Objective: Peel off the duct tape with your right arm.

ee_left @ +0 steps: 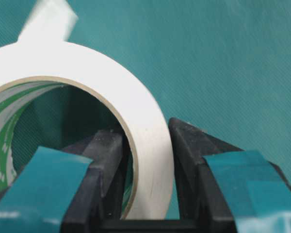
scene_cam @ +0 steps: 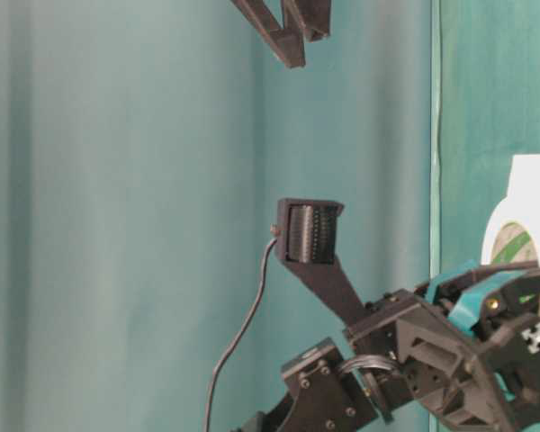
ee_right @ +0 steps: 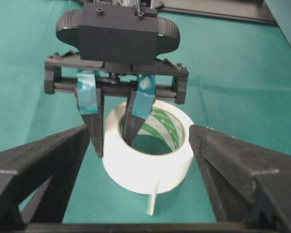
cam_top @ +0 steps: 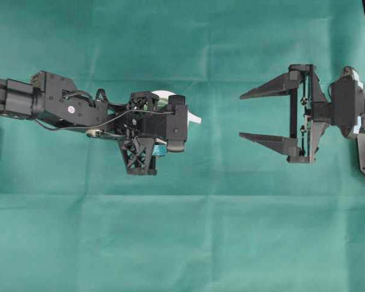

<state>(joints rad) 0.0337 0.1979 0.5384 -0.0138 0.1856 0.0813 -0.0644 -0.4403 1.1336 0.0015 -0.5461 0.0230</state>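
The white duct tape [ee_right: 148, 155], green-striped inside, loose strip dangling, is pinched by the left gripper [ee_right: 114, 138]; the right gripper [cam_top: 249, 115] is spread wide.

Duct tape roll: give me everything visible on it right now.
The duct tape is a wide white roll lying flat on the green cloth, hole facing up. Its cardboard-looking core is printed with green-and-white stripes inside. A loose white strip end sticks out from the wall on the side facing the right gripper. The left gripper straddles the wall, one teal-covered finger inside the core, one outside, closed against it. The open right gripper is apart from it.
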